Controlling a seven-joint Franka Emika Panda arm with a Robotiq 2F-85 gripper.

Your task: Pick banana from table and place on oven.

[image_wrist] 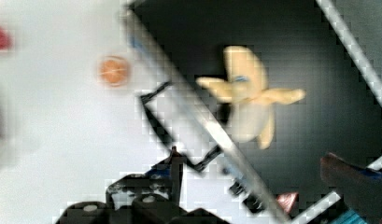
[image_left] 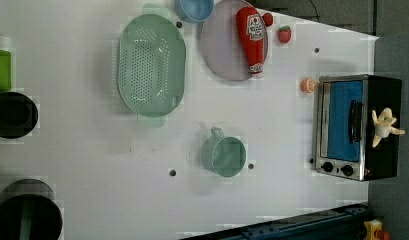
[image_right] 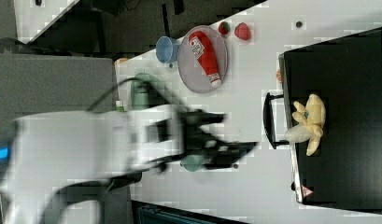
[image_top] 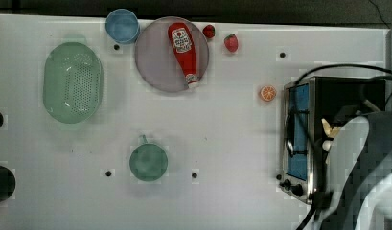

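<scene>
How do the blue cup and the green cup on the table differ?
The blue cup is smaller than the green cup. The blue cup sits at the table's edge beside the grey plate; the green cup stands alone mid-table. Only the green cup shows a handle. Both stand upright and look empty.

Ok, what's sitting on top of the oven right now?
The banana lies on the oven, on its black top near the door edge, peel splayed open. The rest of the top looks bare in the right view. In the top view the arm covers part of it.
</scene>
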